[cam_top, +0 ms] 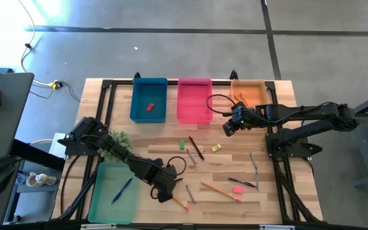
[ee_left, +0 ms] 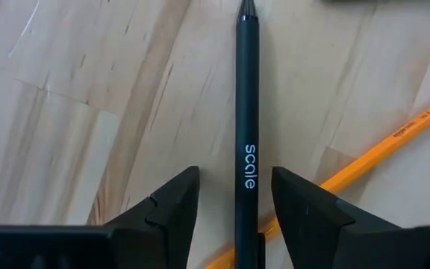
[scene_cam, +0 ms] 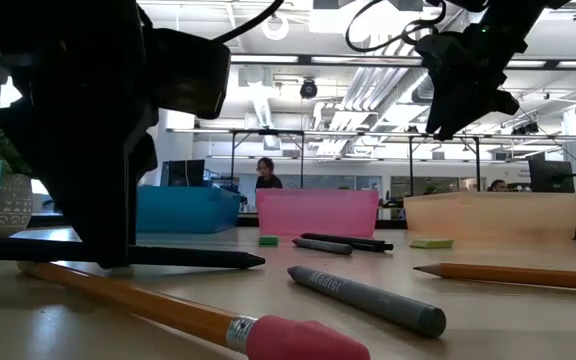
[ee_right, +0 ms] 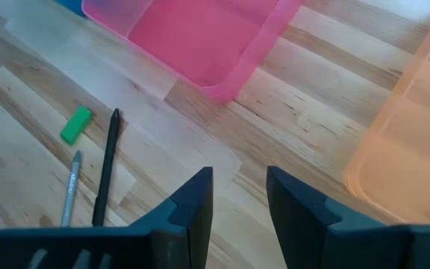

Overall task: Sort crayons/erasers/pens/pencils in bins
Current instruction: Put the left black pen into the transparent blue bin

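A black pen [ee_left: 246, 90] with white lettering lies flat on the wooden table. My left gripper [ee_left: 235, 175] points down over it, open, one finger on each side of the barrel with a gap on both sides. In the high view this gripper [cam_top: 165, 190] is near the front, right of the green bin [cam_top: 101, 204], which holds a blue pen [cam_top: 121, 190]. An orange pencil [ee_left: 394, 138] lies under the black pen, crossing it at a slant. My right gripper [ee_right: 239, 175] hangs open and empty above the table, near the pink bin [cam_top: 194, 115] and the orange bin [cam_top: 255, 102].
The blue bin [cam_top: 149, 118] holds a red eraser [cam_top: 150, 107]. Loose on the table: green eraser [cam_top: 181, 144], black pen [cam_top: 195, 148], yellow-green eraser [cam_top: 216, 147], grey crayon [cam_top: 255, 160], pink eraser [cam_top: 237, 190], pencil [cam_top: 219, 191]. A small potted plant [cam_top: 119, 138] stands at left.
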### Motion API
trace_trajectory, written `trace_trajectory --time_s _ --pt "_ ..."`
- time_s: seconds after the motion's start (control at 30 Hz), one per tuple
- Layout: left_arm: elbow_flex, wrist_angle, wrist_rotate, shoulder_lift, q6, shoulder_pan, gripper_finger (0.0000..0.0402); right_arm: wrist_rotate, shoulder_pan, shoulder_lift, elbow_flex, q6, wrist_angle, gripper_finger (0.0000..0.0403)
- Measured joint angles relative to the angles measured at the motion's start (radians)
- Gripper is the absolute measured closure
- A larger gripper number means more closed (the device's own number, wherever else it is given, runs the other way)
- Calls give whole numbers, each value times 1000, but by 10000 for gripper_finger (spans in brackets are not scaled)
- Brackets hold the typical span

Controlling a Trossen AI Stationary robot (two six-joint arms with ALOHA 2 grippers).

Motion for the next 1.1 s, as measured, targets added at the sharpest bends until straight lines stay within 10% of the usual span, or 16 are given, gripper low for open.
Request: trace_trajectory --time_s 0.57,1.1 --pt "-2 -18 -9 3 -1 -1 372 0 0 0 0 0 -2 284" --pt "-6 -21 61 -66 25 26 382 0 0 0 0 -3 -11 284"
